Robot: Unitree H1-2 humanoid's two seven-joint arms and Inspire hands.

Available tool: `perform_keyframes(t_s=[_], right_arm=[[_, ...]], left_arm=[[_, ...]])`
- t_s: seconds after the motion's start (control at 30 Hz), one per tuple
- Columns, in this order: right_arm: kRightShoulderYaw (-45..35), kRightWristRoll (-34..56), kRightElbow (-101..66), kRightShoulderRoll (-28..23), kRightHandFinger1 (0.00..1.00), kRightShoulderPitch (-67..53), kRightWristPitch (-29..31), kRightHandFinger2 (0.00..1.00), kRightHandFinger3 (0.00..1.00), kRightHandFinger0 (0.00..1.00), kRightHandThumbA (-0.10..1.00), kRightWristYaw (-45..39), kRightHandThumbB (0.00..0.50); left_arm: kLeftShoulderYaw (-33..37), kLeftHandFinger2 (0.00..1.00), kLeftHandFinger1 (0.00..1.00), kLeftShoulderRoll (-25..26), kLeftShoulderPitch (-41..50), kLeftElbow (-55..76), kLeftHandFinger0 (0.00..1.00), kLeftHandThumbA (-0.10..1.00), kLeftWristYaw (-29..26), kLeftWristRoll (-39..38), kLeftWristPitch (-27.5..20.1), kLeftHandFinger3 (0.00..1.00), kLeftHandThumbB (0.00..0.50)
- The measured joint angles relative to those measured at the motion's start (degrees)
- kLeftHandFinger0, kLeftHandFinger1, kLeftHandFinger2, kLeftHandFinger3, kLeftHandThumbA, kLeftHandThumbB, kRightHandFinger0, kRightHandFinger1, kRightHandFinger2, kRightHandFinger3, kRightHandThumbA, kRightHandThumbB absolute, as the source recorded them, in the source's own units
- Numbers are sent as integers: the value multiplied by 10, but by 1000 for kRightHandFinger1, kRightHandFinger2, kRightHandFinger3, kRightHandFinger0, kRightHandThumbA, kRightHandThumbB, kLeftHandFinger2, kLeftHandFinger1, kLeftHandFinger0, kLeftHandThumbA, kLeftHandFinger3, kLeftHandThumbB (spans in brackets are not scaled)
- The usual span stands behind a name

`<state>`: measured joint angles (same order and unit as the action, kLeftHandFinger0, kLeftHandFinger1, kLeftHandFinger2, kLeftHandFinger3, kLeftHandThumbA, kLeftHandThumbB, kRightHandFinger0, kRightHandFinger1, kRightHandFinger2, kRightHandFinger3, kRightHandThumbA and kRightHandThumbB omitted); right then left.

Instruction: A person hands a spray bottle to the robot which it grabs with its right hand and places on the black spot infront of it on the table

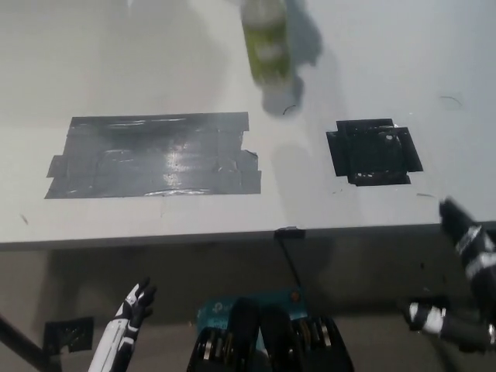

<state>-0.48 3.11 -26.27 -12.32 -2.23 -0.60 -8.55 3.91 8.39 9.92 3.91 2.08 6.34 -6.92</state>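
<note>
Two hands sit low: your right hand (465,232), empty with fingers apart, is nearer the bottle (267,46), which hangs blurred, roughly upright, far forward-left beyond the black spot (374,152); left hand (133,306) rests open.

— Spray bottle (267,46): smeared by motion blur, top cut off by the upper edge, nozzle and trigger out of frame. Label unreadable. Cannot tell what holds it.

— And the black right hand (471,260)?

— Blurred too, partly cropped by the right edge. Impossible to say whether the fingers are spread or curled.

— White left hand (132,310)?

— Small at lower left, forearm cut by the bottom edge. Fingertips dark against the dim floor, hard to separate.

— Table (387,77)?

— Runs out past the left, right and top edges.
</note>
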Motion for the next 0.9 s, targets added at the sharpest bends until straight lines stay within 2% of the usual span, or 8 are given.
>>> perform_keyframes(t_s=[0.03,0.1,0.23,0.37,0.53,0.63,0.8,0.9], right_arm=[[-1,3,2,0,1000,18,-10,1000,1000,1000,1000,0,201],[-1,10,9,1,1000,66,-34,1000,1000,1000,1000,0,277],[0,17,46,6,1000,150,-80,1000,1000,1000,1000,0,377],[7,22,127,19,1000,231,-129,1000,1000,1000,1000,0,395],[23,19,245,26,1000,318,-164,1000,1000,1000,1000,0,496],[28,12,307,46,1000,359,-171,1000,1000,1000,1000,6,475],[32,8,393,86,1000,411,-176,1000,1000,1000,1000,14,500],[30,7,452,101,1000,444,-176,1000,1000,1000,992,20,470]], left_arm=[[0,1000,1000,0,3,0,1000,1000,0,0,0,1000,134],[0,1000,1000,0,5,0,1000,1000,3,0,-1,1000,136],[0,1000,1000,-1,5,0,1000,1000,5,-1,-1,1000,138],[-1,1000,1000,0,5,0,1000,1000,5,-1,-1,1000,133],[-2,1000,1000,0,4,1,1000,1000,5,-1,-1,1000,120],[-3,1000,1000,0,3,3,1000,1000,5,-1,-1,1000,119],[-4,1000,1000,0,2,3,1000,1000,5,-1,-2,1000,139],[-5,1000,1000,0,2,3,1000,1000,5,-1,-4,1000,149]])
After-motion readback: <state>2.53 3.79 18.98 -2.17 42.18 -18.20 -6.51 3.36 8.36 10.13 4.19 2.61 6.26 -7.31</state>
